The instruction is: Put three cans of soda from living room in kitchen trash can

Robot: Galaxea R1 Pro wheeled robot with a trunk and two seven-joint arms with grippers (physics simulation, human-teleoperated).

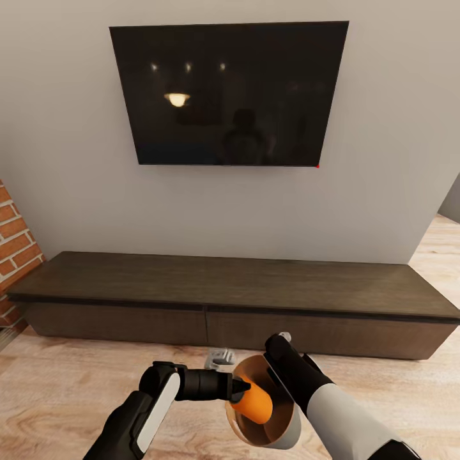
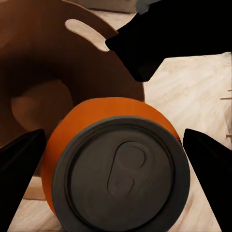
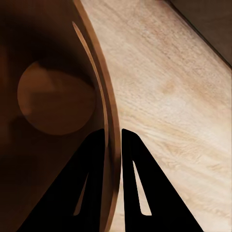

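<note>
A dark wall TV hangs above a long, low wooden cabinet, with red brick at the cabinet's left end. Before the cabinet, above the plank floor, the right arm reaches forward and inward; its gripper is pinched on the rim wall of the tash can, one finger inside, one outside, tipping the bin's brown mouth toward the left arm. The left gripper, forearm bent inward, is clamped on an orange can of soda lying sideways at the bin's mouth, grey top toward the wrist.
</note>
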